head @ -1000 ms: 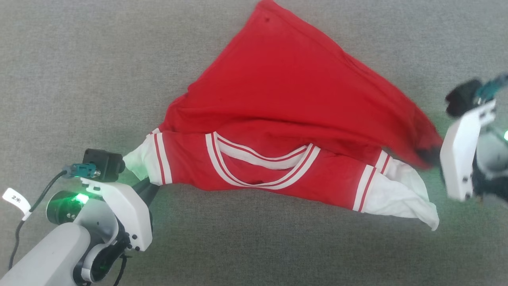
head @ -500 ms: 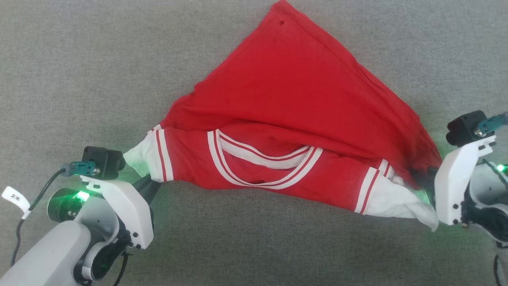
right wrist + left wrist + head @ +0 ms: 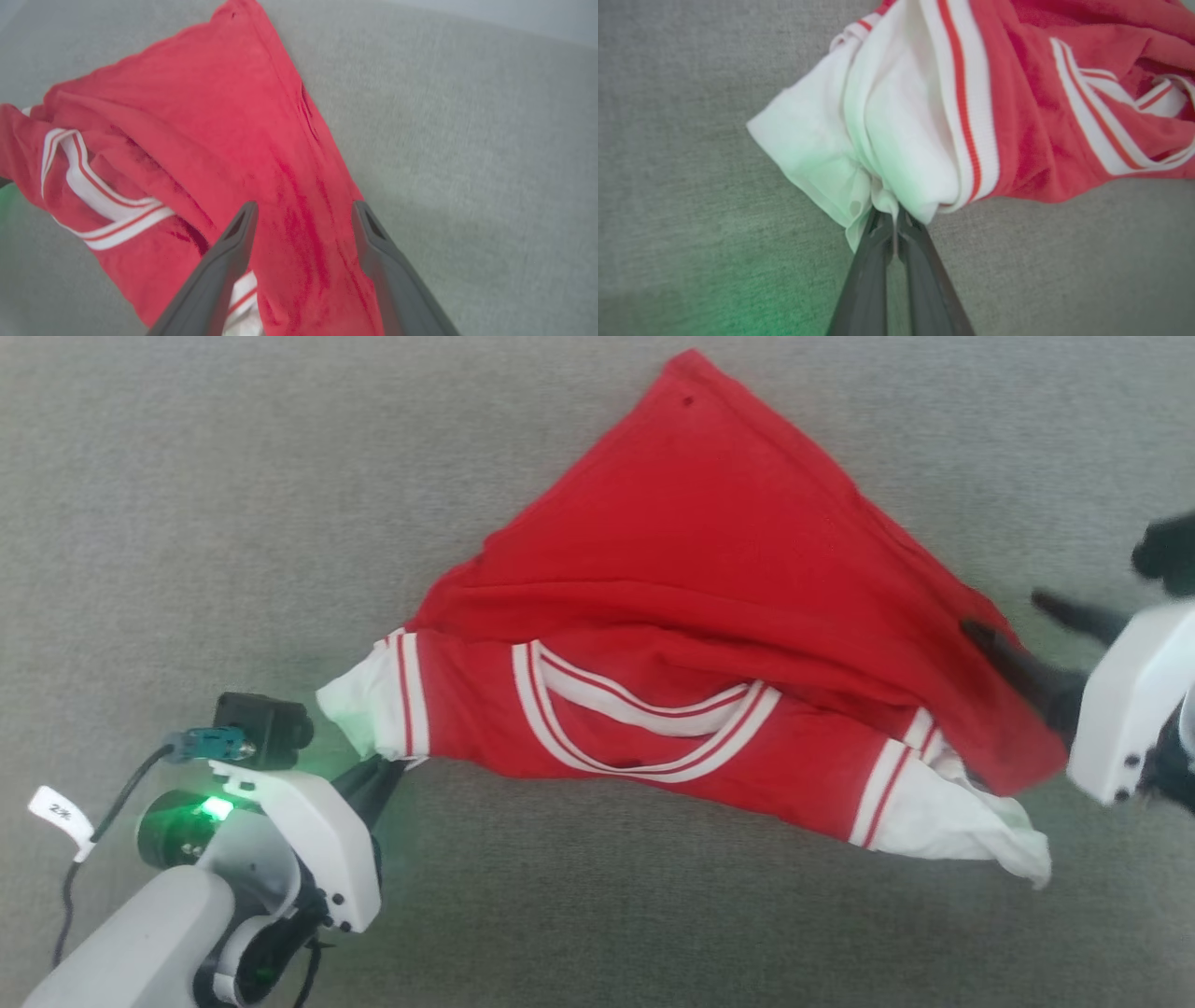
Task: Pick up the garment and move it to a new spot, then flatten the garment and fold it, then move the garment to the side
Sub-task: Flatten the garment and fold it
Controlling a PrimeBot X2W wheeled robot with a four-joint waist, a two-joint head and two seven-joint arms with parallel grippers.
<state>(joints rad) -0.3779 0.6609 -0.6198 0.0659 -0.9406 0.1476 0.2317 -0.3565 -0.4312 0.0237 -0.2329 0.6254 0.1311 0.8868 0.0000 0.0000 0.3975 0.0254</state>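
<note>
The garment [image 3: 709, 569], a red shirt with white sleeves and striped trim, lies bunched into a rough triangle on the grey surface, neckline up. At its left end, my left gripper [image 3: 378, 777] is shut on the white sleeve [image 3: 896, 140], pinching the cloth at the fingertips of the left gripper [image 3: 894, 219]. My right gripper [image 3: 1005, 614] stands open at the garment's right edge, one finger over the red cloth and the other off it. In the right wrist view the right gripper [image 3: 304, 207] has its jaws wide apart above the red fabric [image 3: 210, 116], gripping nothing.
Grey carpet-like surface [image 3: 233, 523] runs all around the garment. The free white sleeve [image 3: 952, 821] lies limp at the lower right. A black cable with a white tag [image 3: 61, 807] hangs by my left wrist.
My right gripper has opened and let go of the garment's right edge, drawing back a little to the right. The left gripper keeps its hold on the sleeve. The camera has shifted slightly.
</note>
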